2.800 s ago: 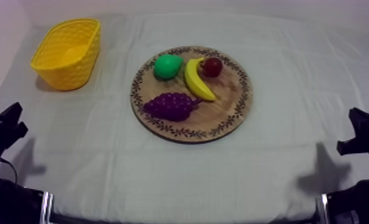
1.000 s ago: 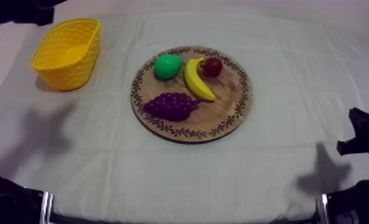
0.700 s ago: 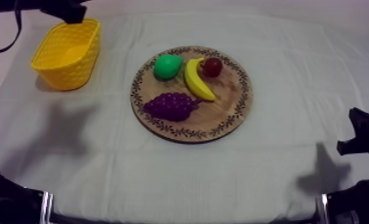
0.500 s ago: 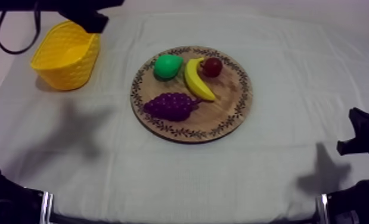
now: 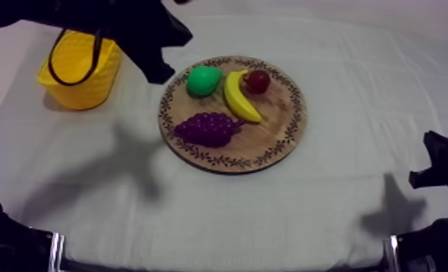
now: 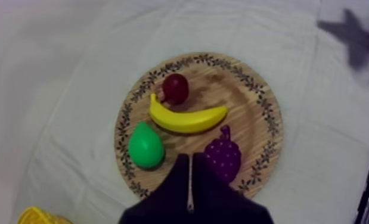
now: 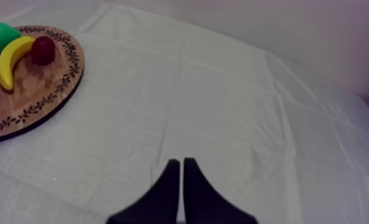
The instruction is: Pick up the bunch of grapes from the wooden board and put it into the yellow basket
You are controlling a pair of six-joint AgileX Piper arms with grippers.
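Note:
The purple bunch of grapes (image 5: 208, 129) lies on the near left of the round wooden board (image 5: 284, 137), stem toward the banana (image 5: 239, 95). My left gripper (image 5: 159, 71) hangs above the cloth between the yellow basket (image 5: 82, 65) and the board's left rim. In the left wrist view its fingers lie together as a narrow wedge, so my left gripper (image 6: 189, 158) is shut on nothing, just short of the grapes (image 6: 223, 158) and the pear (image 6: 145, 146). My right gripper (image 7: 180, 162) is shut too, resting low at the table's right side (image 5: 436, 159).
A green pear (image 5: 203, 80) and a small red fruit (image 5: 257, 81) share the board's far half with the banana. In the right wrist view the board (image 7: 43, 101) lies far off across bare cloth. My left arm crosses above the basket.
My left arm rose from the lower left, swept in from the upper left over the basket, and now reaches the board's left rim. The fruit and the right arm have not moved.

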